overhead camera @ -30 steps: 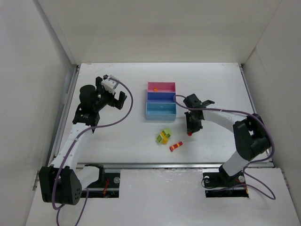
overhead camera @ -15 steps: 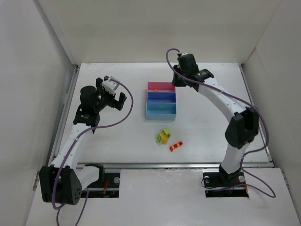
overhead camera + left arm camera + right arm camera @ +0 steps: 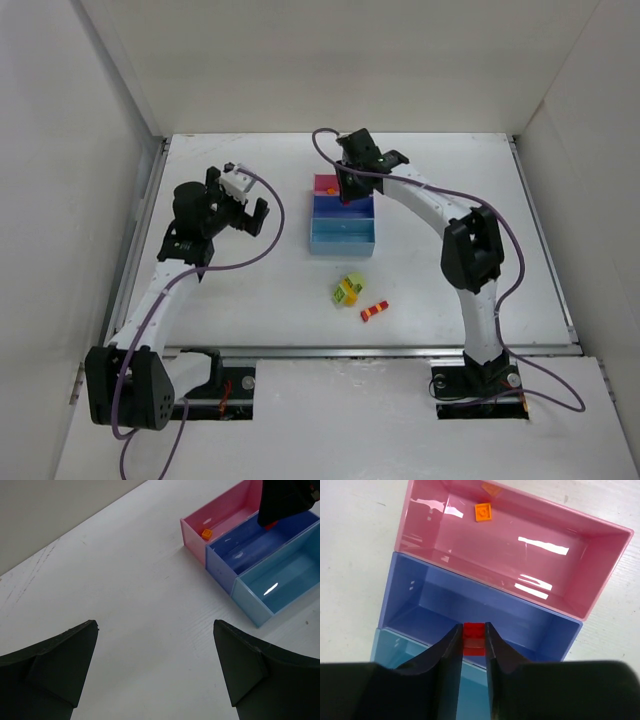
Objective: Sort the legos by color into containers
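Red lego [image 3: 474, 635] tight in right hand [image 3: 472, 628] over dark blue bin [image 3: 430, 605]; orange lego [image 3: 483, 511] in pink bin [image 3: 470, 550].

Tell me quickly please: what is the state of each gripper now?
Left gripper: open, holding nothing.
Right gripper: closed on a small red plastic brick.

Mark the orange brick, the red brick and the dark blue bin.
orange brick [image 3: 483, 512]: right wrist view, centre of its top face.
red brick [image 3: 473, 636]: right wrist view, middle of its visible face.
dark blue bin [image 3: 445, 605]: right wrist view, bare floor left of centre.
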Robot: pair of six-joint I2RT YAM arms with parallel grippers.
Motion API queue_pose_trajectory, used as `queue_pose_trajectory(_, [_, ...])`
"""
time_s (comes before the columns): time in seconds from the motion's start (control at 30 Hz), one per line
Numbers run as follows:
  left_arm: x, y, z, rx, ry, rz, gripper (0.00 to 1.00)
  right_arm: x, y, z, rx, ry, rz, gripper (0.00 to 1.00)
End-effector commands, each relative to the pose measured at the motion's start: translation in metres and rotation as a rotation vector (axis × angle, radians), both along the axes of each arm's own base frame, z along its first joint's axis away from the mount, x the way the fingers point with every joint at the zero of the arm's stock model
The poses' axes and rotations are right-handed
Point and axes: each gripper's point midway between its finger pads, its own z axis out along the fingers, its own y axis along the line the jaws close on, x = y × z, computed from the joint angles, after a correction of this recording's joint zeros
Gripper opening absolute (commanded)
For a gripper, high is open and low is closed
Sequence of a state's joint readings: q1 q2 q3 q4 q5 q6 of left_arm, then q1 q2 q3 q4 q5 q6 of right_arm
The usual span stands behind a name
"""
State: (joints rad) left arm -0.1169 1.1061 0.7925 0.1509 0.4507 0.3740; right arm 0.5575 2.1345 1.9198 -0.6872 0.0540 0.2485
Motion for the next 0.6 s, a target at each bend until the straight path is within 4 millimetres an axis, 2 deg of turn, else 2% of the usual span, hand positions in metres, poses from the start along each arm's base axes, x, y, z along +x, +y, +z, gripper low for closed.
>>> queue_pose_trajectory(0.0, [0.004,-0.001,0.014,0.008,-0.041,-0.010,1.00,0.002,0.009,0.026,0.040,-0.045,0.040,0.32])
queue_pose_trajectory(0.03, [0.004,-0.001,0.014,0.016,-0.046,-0.012,1.00,0.002,0.009,0.026,0.040,-0.045,0.040,0.38])
queue_pose_trajectory(0.07, [0.004,-0.003,0.014,0.013,-0.046,-0.021,1.00,-0.001,0.010,0.027,0.047,-0.041,0.047,0.49])
queue_pose_trajectory(0.2, [0.005,0.000,0.007,0.027,-0.028,-0.012,1.00,-0.002,0.011,0.037,0.063,-0.054,0.053,0.66])
queue_pose_trajectory(0.27, [0.007,0.001,0.013,0.029,-0.035,-0.003,1.00,-0.003,0.010,0.042,0.068,-0.062,0.053,0.66])
queue_pose_trajectory(0.3, [0.005,0.001,0.005,0.041,-0.008,-0.007,1.00,-0.003,0.010,0.052,0.075,-0.075,0.054,0.66])
queue_pose_trajectory(0.37, [0.005,-0.004,0.012,0.110,-0.023,-0.067,1.00,-0.003,0.006,0.064,0.092,-0.092,0.051,0.66])
queue_pose_trajectory(0.4, [-0.004,-0.016,0.001,0.161,0.020,-0.119,1.00,-0.006,0.005,0.086,0.119,-0.124,0.045,0.66])
queue_pose_trajectory(0.47, [-0.002,-0.014,-0.005,0.298,0.019,-0.103,0.99,-0.008,-0.014,0.094,0.129,-0.128,0.006,0.68])
queue_pose_trajectory(0.5, [-0.002,-0.025,0.000,0.332,0.013,-0.133,0.98,-0.012,-0.022,0.100,0.137,-0.131,-0.011,0.70])
queue_pose_trajectory(0.53, [-0.008,-0.027,-0.007,0.362,0.055,-0.156,0.98,-0.019,-0.033,0.121,0.168,-0.158,-0.039,0.71])
queue_pose_trajectory(0.57, [-0.010,-0.033,-0.004,0.373,0.059,-0.178,0.98,-0.017,-0.048,0.127,0.181,-0.170,-0.078,0.74])
